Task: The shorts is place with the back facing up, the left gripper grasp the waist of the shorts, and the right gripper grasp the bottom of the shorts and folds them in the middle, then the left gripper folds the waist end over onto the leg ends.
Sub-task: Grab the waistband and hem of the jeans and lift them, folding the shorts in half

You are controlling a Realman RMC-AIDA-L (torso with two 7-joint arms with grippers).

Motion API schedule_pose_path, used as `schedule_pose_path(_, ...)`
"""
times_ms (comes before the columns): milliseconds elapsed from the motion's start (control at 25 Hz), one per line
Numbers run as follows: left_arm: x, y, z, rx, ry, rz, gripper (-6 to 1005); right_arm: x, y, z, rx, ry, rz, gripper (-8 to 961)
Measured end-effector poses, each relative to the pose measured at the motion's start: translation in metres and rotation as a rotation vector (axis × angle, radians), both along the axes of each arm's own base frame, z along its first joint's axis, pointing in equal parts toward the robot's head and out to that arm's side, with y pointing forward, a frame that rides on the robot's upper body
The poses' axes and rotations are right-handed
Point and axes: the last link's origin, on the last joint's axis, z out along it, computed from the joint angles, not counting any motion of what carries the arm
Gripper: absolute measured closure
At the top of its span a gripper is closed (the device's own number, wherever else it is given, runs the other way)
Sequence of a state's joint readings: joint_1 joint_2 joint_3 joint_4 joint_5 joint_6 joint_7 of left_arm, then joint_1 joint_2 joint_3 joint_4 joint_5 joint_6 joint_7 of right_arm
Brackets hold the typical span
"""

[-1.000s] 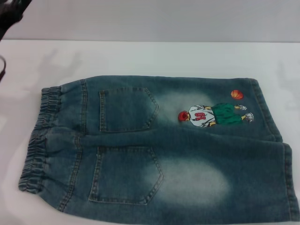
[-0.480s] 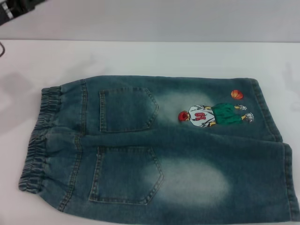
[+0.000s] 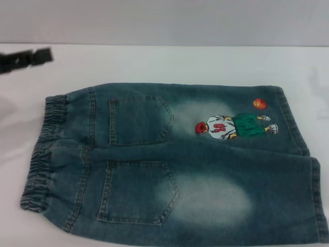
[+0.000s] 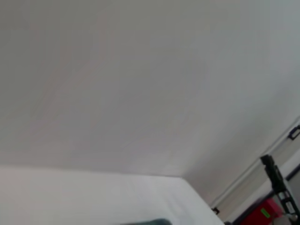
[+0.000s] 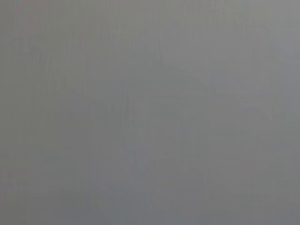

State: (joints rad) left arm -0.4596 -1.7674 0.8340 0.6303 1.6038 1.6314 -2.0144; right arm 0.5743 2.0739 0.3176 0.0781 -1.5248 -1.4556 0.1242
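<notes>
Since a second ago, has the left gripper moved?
Yes. The left gripper has come lower and farther over the table, toward the shorts, which lie unmoved.

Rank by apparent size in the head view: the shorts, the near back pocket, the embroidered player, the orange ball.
Largest to smallest:
1. shorts
2. near back pocket
3. embroidered player
4. orange ball

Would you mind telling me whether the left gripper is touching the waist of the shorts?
Apart: the head view shows the left gripper above bare table, clear of the waist.
</notes>
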Motion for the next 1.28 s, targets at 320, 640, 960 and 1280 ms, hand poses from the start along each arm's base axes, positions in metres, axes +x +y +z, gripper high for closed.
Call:
schedule_pose_path(320, -0.035, -0.032, 0.014, -0.076, 0.004, 0.162, 173, -0.003, 0.003, 0.0, 0.0, 0.0, 0.009, 372)
schedule_pose_path(640, -0.062, -0.051, 0.01, -0.113, 0.027, 0.289, 173, -0.007, 0.007, 0.003, 0.01, 0.004, 0.016, 372)
schedule_pose_path(960, -0.07, -0.06, 0.0, -0.205, 0.07, 0.347, 174, -0.013, 0.013, 0.003, 0.013, 0.004, 0.033, 372)
schedule_pose_path(1280, -0.082, -0.07, -0.008, -0.239, 0.083, 0.414, 174, -0.013, 0.013, 0.003, 0.013, 0.004, 0.034, 372)
